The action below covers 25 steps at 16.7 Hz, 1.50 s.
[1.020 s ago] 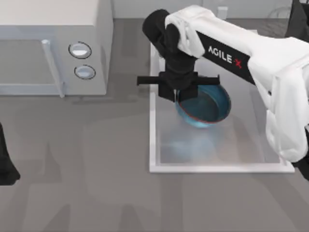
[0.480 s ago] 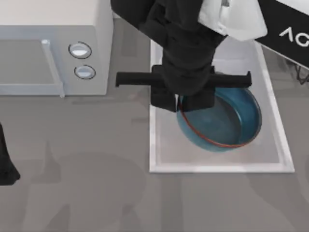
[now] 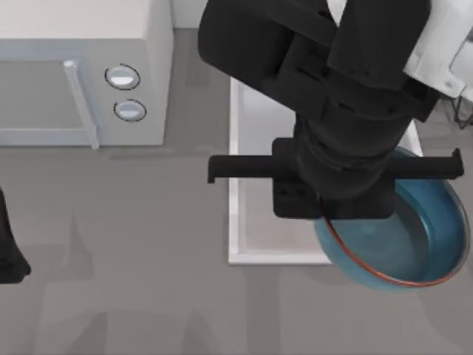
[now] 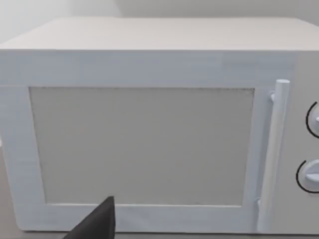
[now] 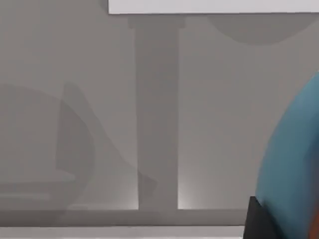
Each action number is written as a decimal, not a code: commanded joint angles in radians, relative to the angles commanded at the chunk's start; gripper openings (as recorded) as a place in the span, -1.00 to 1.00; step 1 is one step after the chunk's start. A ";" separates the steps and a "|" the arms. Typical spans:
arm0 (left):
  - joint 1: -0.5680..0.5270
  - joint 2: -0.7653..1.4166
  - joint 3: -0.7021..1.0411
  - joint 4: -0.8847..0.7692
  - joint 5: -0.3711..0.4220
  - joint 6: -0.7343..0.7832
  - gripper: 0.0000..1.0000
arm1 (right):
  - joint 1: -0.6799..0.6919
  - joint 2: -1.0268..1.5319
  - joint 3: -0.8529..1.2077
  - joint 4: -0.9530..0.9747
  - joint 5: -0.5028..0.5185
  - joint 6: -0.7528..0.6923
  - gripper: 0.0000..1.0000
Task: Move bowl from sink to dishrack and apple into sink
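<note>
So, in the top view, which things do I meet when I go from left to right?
Dark left gripper at the edge → white boxy microwave with two round knobs → white rectangular sink → round glossy blue bowl, held up by the right gripper.

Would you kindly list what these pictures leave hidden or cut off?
- Right claw, top view: its fingers are hidden under the arm's black wrist, so the grip on the bowl cannot be confirmed.
- Sink, top view: the arm and the bowl cover most of the basin.
- Microwave, left wrist view: knobs cut off by the edge.
</note>
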 joint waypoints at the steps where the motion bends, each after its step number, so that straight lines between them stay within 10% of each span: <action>1: 0.000 0.000 0.000 0.000 0.000 0.000 1.00 | 0.000 0.000 0.000 0.000 0.000 0.000 -1.00; 9: 0.000 0.000 0.000 0.000 0.000 0.000 1.00 | -0.197 -0.119 -0.100 0.227 -0.125 -0.154 -1.00; 25: 0.000 0.000 0.000 0.000 0.000 0.000 1.00 | -1.356 -0.446 -0.539 1.519 -0.558 -0.942 -1.00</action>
